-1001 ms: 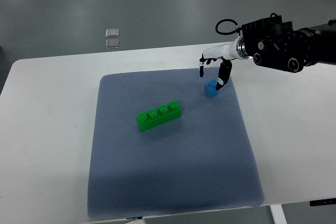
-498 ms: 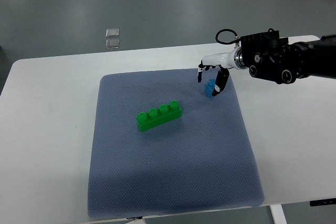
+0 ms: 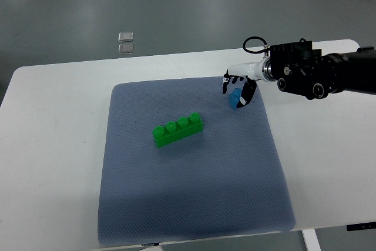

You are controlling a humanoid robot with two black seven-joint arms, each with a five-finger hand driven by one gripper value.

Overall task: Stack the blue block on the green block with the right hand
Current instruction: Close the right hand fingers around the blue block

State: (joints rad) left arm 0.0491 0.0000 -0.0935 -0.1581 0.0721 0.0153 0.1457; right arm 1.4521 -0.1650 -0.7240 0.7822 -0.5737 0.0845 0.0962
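The green block (image 3: 178, 129), a long brick with several studs, lies on the blue-grey mat (image 3: 194, 192) left of centre. The small blue block (image 3: 235, 98) sits near the mat's far right corner and looks tilted. My right hand (image 3: 236, 89) comes in from the right edge and is directly over the blue block. Its dark-tipped fingers (image 3: 247, 94) are still mostly open around the block on both sides. The blue block is well apart from the green one, to its right and farther back. The left arm is not in view.
The mat lies on a white table (image 3: 53, 145) whose far edge runs just behind the hand. Two small clear squares (image 3: 126, 42) lie on the grey floor beyond the table. The black right forearm (image 3: 317, 74) stretches over the table's far right corner.
The right hand has dropped lower and closed only slightly around the blue block. The block has stayed in place. The green block has not moved.
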